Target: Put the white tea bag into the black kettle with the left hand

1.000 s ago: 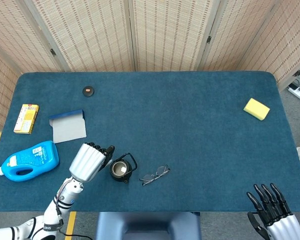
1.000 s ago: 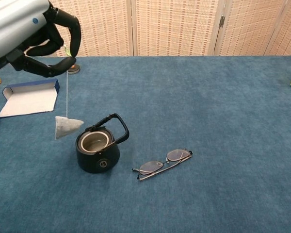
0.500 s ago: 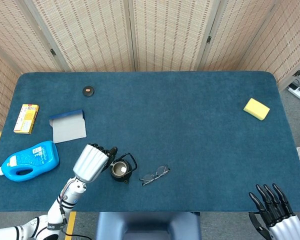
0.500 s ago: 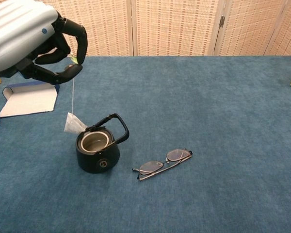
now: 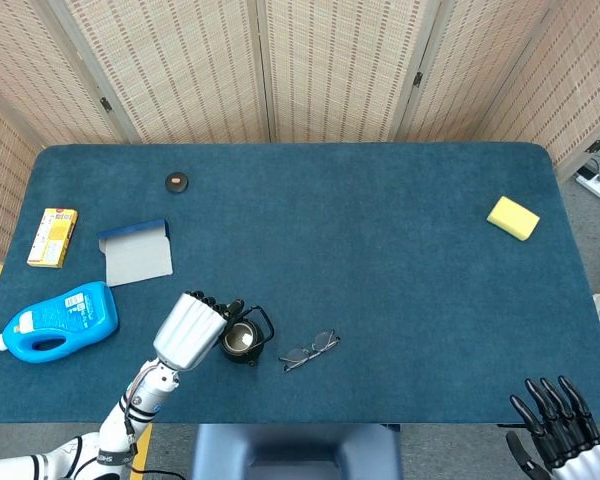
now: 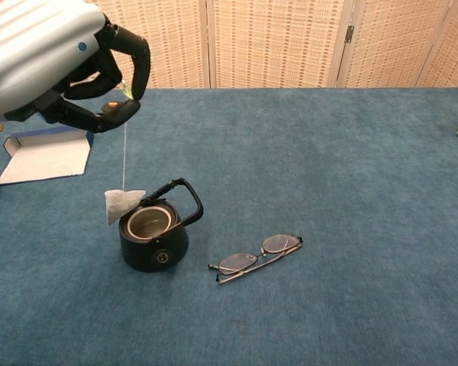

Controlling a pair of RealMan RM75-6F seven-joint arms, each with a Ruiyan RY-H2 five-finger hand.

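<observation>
In the chest view my left hand (image 6: 57, 65) pinches the tag of a white tea bag (image 6: 123, 204), which hangs on its string against the left rim of the black kettle (image 6: 154, 232). The kettle stands open, handle raised to the right. In the head view my left hand (image 5: 193, 331) is just left of the kettle (image 5: 242, 340) and hides the bag. My right hand (image 5: 565, 430) shows at the bottom right corner, fingers apart, holding nothing.
Glasses (image 6: 258, 255) lie right of the kettle. A blue-edged white card (image 5: 136, 253), a blue detergent bottle (image 5: 60, 320), a yellow box (image 5: 53, 236) and a small dark disc (image 5: 177, 182) sit on the left. A yellow sponge (image 5: 512, 217) is at the far right.
My left hand has moved right toward the kettle, carrying the tea bag from beside it up to its left rim. My right hand has dropped lower in the head view.
</observation>
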